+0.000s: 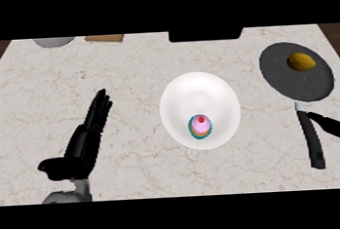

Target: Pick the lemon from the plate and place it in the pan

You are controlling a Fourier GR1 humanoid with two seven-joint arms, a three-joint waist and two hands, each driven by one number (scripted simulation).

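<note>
Lying now in the pan (297,72) at the upper right of the frame: the lemon (301,62), sitting on the dark base toward the far rim, apart from the plate. Reading as placed, so the task judged nearly finished, with only a clean withdrawal remaining.

Showing at the right edge, just beside the pan's handle (313,140) and crossing above it: the right hand (335,127), only a dark finger-like part visible, nothing seen held; whether fingers apart or together, cannot tell. Doing this step well probably meaning lifting away toward the lower right without brushing the handle, since a nudge there could turn the pan and roll the lemon.

Standing at the middle of the frame: the white plate (200,110), carrying a small pink cupcake (200,126) with a red top near its lower rim. Best leaving that untouched.

Resting at the lower left on the bench (127,60): the left hand (87,135), fingers straight and together, pointing up, holding nothing, well apart from the plate.
</note>
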